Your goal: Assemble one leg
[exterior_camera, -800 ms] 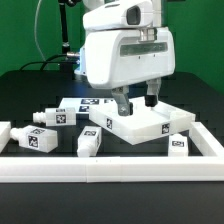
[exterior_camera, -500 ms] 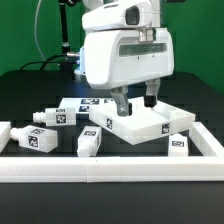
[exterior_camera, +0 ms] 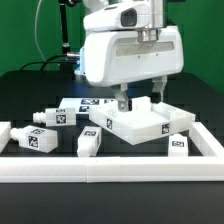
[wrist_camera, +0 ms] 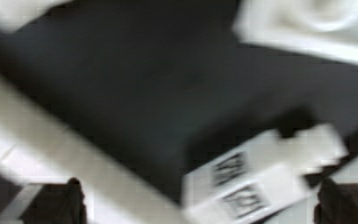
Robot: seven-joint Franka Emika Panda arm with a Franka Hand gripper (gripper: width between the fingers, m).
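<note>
Several short white legs with black-and-white tags lie on the black table: one leg (exterior_camera: 60,116) left of the tabletop, another leg (exterior_camera: 38,139) further left, one (exterior_camera: 90,141) in front and one (exterior_camera: 180,146) at the exterior view's right. The wide white tabletop (exterior_camera: 150,126) lies flat. My gripper (exterior_camera: 139,100) hangs open and empty above the table. The wrist view is blurred: a tagged leg (wrist_camera: 261,178) lies near one fingertip of the gripper (wrist_camera: 202,205), with nothing gripped. A corner of the tabletop (wrist_camera: 318,25) shows too.
A white rail (exterior_camera: 110,166) runs along the front and turns back at the exterior view's right (exterior_camera: 208,140). A flat white piece with tags (exterior_camera: 82,103), probably the marker board, lies behind the legs. A rail end (exterior_camera: 4,136) shows at the left edge.
My gripper has shifted a little toward the exterior view's right. It stays open. The legs and the tabletop have not moved.
</note>
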